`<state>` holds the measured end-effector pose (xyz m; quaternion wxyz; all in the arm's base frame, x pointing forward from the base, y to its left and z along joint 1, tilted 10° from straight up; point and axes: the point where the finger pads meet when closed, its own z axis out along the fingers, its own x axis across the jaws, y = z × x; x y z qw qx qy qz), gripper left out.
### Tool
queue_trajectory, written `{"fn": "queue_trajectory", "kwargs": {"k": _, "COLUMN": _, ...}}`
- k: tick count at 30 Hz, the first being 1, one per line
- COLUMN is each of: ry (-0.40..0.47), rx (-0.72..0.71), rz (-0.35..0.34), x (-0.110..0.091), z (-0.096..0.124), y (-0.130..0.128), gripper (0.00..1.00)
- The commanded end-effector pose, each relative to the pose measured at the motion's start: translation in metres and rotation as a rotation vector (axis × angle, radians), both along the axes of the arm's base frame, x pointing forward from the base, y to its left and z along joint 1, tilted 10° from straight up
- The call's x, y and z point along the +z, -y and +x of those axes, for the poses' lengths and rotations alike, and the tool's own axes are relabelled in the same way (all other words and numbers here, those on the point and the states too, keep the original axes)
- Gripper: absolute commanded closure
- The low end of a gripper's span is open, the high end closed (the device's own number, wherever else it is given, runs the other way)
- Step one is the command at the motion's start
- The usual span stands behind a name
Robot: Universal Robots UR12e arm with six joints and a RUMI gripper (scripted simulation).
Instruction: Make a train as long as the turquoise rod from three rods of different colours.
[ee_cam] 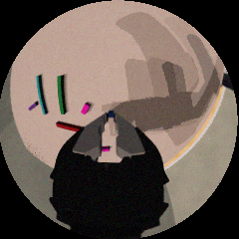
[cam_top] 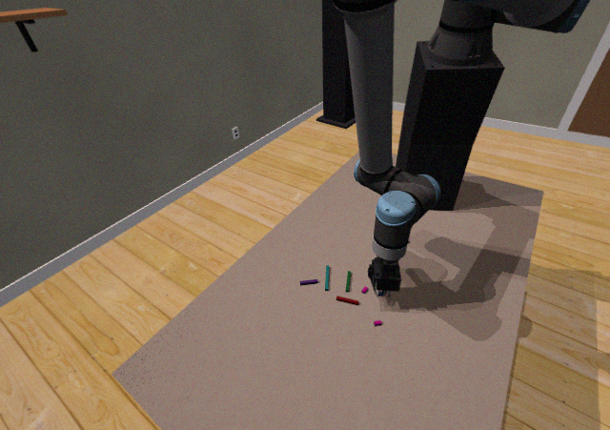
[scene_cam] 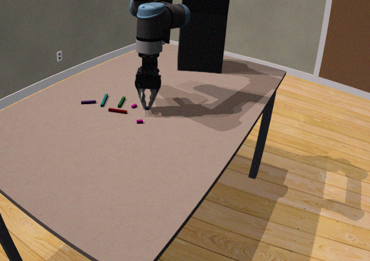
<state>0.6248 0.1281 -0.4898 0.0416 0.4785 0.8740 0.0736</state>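
Note:
My gripper is shut on the small blue rod, low at the table top; any gap below the rod is too small to tell. One magenta rod lies just left of the fingers. Another magenta rod lies nearer the top and exterior views. The red rod lies to the left. The green rod and turquoise rod lie behind it. The purple rod is farthest left. These rods lie apart.
The rods lie on the brownish table top. The arm's black pedestal stands behind the gripper. The arm's shadow falls on the table to the right. The table's long right edge runs beyond that shadow.

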Motion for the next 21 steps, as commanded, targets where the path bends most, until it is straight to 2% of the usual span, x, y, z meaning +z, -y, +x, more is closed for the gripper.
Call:
{"fn": "queue_trajectory", "kwargs": {"k": 1, "ry": 0.001, "rx": 0.0, "rz": 0.0, "x": 0.001, "z": 0.0, "y": 0.0, "gripper": 1.0}}
{"fn": "queue_trajectory", "kwargs": {"k": 6, "ry": 0.001, "rx": 0.0, "rz": 0.0, "x": 0.016, "z": -0.002, "y": 0.001, "gripper": 1.0}}
{"fn": "queue_trajectory", "kwargs": {"k": 15, "ry": 0.001, "rx": 0.0, "rz": 0.0, "x": 0.079, "z": -0.011, "y": 0.007, "gripper": 1.0}}
{"fn": "queue_trajectory", "kwargs": {"k": 17, "ry": 0.001, "rx": 0.0, "rz": 0.0, "x": 0.079, "z": -0.011, "y": 0.007, "gripper": 1.0}}
{"fn": "queue_trajectory", "kwargs": {"k": 21, "ry": 0.001, "rx": 0.0, "rz": 0.0, "x": 0.096, "z": -0.013, "y": 0.009, "gripper": 1.0}}
